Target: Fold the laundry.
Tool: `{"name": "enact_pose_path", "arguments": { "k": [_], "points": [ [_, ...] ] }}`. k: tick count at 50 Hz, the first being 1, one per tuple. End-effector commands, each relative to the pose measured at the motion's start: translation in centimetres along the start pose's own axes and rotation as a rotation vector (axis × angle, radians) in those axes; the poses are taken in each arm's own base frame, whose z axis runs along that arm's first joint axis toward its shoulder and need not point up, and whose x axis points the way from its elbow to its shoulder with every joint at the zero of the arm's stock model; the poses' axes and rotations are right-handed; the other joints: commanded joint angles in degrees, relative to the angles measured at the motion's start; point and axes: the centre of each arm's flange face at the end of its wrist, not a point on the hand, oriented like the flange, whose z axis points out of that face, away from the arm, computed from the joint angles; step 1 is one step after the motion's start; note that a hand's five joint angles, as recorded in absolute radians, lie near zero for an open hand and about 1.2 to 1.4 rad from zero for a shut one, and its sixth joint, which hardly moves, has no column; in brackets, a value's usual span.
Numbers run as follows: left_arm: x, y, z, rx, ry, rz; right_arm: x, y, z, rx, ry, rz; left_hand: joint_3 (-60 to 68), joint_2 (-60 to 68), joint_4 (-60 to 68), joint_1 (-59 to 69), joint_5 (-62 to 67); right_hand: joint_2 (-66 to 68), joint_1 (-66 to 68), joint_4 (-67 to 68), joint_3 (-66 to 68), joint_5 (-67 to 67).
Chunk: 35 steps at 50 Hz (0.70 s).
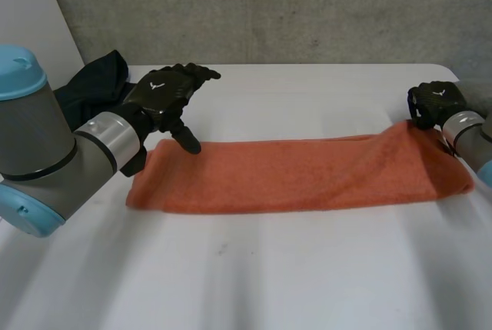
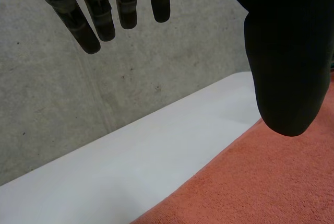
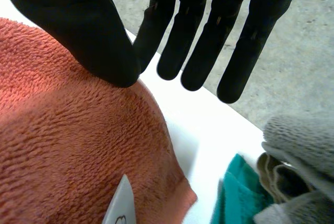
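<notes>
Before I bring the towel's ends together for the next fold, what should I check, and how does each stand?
1. Orange towel lies straight in a long strip: ok.
2. Left hand grips its end: not ok; fingers straight, open.
3. Right hand grips its end: ok; thumb and finger pinch the raised edge.
4. Dark cloth behind the left arm clear of the towel: cannot tell; the arm hides the gap.
5. Teal cloth and grey cloth clear of the right end: ok, though close.
</notes>
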Motion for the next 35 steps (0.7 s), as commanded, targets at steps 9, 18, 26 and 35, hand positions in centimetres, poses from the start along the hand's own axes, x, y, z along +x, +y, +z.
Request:
{"name": "enact_pose_path", "arguments": {
  "k": [9, 18, 26, 35],
  "points": [
    [0.9, -0.7, 0.3, 0.02, 0.023, 0.007, 3.6, -5.4, -3.4, -0.08, 0.146, -0.06, -1.81, -1.66, -1.51, -0.65, -2.83, -56.08, -53.97, -57.15, -56.47, -56.59],
    [2.5, -1.8, 0.5, 0.051, 0.063, 0.015, 2.6, -6.8, -11.2, -0.331, 0.069, -0.057, -1.81, -1.66, -1.51, -0.65, -2.83, -52.4, -50.28, -53.46, -52.78, -52.9],
    [4.7, -2.1, 0.6, 0.033, 0.113, 0.019, 1.0, -1.9, -15.2, -0.476, 0.016, -0.091, -1.81, -1.66, -1.51, -0.65, -2.83, -39.43, -37.31, -40.49, -39.82, -39.93],
    [5.9, -2.2, 0.6, 0.02, 0.128, 0.019, 0.7, 2.7, -14.7, -0.328, 0.043, -0.138, -1.81, -1.66, -1.51, -0.65, -2.83, -41.11, -38.99, -42.18, -41.5, -41.62]
  ]
}}
